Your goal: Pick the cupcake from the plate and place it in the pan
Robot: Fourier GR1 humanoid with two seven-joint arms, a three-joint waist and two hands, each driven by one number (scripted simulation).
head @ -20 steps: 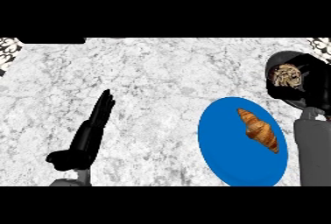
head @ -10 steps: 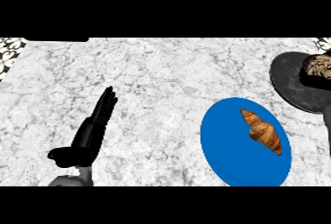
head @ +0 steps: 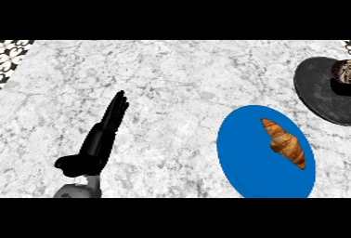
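Kitchen: white-grey marble counter (head: 178,83); blue plate (head: 254,172) bearing a croissant (head: 284,143); dark pan (head: 322,93) at far right.

I see a golden-brown croissant (head: 284,143) lying slantwise well off to the right of the straight fingers, its narrow ends pointing up-left and down-right. Under and all around them spreads a white and grey marbled counter (head: 178,79), reaching far beyond the fingertips toward the top. A strip of black-and-white patterned tile (head: 12,56) shows at the upper left corner, far up and left of the fingertips.
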